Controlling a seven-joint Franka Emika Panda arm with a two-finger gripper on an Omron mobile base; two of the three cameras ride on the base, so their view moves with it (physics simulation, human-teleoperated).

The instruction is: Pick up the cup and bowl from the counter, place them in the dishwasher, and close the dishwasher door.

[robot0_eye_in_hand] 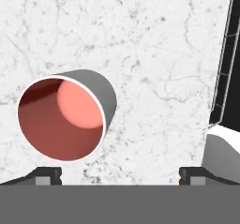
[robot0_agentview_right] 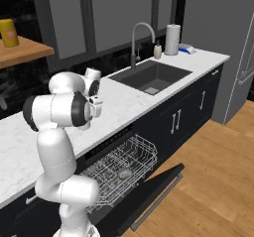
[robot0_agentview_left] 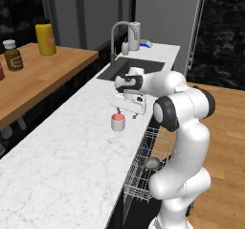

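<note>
1. The cup (robot0_agentview_left: 117, 122) stands upright on the desk (robot0_agentview_left: 62, 156), near the desk's front edge and just above the dishwasher's pulled-out rack (robot0_agentview_right: 121, 164). Its mouth faces up and the red-pink inside holds nothing.
2. The pincer (robot0_agentview_left: 125, 112) hangs just above the cup, pointing down, with its jaws spread wide and nothing between them.
3. In the hand view the cup (robot0_eye_in_hand: 65, 117) lies off toward the left fingertip rather than midway between the two, so the pincer is not centred on it. My judgement: it needs a short sideways shift toward the cup, then a straight descent so the fingers straddle the wall.
4. The cup's axis is vertical, so a top-down grasp across its round body suits it.
5. The bowl (robot0_agentview_right: 124, 172) already sits in the rack, upright, toward the rack's middle, below the cup and slightly toward the robot's side.
6. The dishwasher door (robot0_agentview_right: 154, 194) is only partly open, sloping upward from its hinge, below the rack.
</note>
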